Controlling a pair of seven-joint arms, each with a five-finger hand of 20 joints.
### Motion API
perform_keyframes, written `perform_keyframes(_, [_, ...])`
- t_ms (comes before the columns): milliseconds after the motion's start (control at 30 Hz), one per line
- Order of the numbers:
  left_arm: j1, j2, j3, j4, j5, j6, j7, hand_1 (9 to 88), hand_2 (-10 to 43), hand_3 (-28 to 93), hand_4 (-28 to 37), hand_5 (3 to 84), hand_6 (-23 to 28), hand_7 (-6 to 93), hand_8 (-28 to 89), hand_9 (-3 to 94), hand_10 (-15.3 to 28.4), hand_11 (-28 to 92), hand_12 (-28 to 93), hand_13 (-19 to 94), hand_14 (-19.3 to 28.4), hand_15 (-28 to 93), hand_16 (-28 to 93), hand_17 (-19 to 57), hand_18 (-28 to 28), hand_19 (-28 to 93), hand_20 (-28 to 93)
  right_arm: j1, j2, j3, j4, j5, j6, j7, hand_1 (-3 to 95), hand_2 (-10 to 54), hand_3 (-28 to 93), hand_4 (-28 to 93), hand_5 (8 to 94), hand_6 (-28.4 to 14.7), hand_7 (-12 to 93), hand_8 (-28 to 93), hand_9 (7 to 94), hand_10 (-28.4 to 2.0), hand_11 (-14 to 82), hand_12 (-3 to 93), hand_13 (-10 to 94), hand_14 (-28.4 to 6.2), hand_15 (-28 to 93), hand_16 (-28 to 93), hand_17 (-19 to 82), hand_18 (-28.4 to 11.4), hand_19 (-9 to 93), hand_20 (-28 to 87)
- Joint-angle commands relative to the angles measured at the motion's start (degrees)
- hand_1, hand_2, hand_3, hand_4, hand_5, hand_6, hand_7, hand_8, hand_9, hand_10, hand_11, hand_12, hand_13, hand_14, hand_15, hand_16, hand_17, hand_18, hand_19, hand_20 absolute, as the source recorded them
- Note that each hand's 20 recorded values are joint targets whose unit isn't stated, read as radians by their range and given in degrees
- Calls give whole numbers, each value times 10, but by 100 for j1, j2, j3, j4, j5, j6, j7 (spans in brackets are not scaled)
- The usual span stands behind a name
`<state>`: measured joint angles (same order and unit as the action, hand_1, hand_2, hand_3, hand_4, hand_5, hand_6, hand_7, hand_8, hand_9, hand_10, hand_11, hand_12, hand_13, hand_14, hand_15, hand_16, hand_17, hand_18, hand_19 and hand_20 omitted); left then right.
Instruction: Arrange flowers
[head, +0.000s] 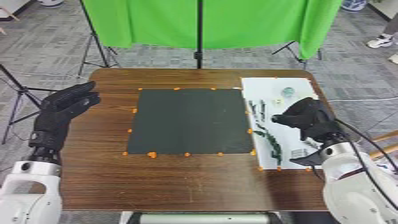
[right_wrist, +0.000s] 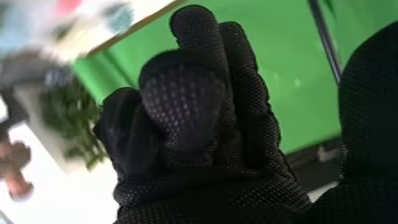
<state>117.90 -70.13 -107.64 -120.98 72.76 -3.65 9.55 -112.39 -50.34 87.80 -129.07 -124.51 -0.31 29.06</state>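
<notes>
On the right of the table in the head view, a white sheet (head: 266, 86) bears slender dark-green stems (head: 273, 148) along its left part and a small pale green item (head: 288, 92) near the far end. Over the sheet's right edge is my right hand (head: 306, 117), its fingers closing, holding nothing that I can see. The right wrist view shows the same hand (right_wrist: 213, 135) with some fingers straight and one bent. My left hand (head: 69, 104) is beside the table's left edge, open and without any item in it.
A dark square mat (head: 191, 120) lies mid-table, with orange markers around its edges. A dark item (head: 308, 159) is at the sheet's near right corner. Beyond the table hangs a green cloth (head: 151, 25) on black stands.
</notes>
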Motion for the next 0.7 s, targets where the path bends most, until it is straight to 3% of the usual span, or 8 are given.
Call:
perform_keyframes(33, [55, 94, -42, -33, 37, -134, -150, 382, -77, 580, -155, 485, 52, 130, -64, 489, 140, 187, 107, 402, 191, 254, -7, 90, 163, 316, 292, 107, 497, -356, -135, -665, -838, 775, 323, -95, 619, -262, 720, -63, 158, -63, 801, -161, 214, 217, 881, -44, 580, 300, 612, -139, 932, 537])
perform_keyframes(333, [117, 155, -121, -95, 63, -172, -229, 383, -77, 579, -156, 484, 53, 127, -63, 486, 140, 186, 107, 400, 191, 251, -7, 89, 162, 314, 291, 938, 889, -1366, 281, -768, -1144, 1415, 366, -95, 597, -254, 752, -70, 163, -53, 841, -166, 226, 226, 915, -32, 561, 328, 654, -117, 932, 524])
perform_keyframes(700, [136, 202, -144, -83, 47, -233, -315, 383, -75, 577, -156, 482, 56, 124, -62, 482, 142, 182, 108, 396, 192, 250, -5, 87, 162, 312, 290, 1364, 936, -1998, 442, -418, -1741, 1774, 359, -95, 569, -239, 786, -71, 171, -47, 871, -167, 244, 236, 937, -24, 538, 342, 684, -97, 932, 487])
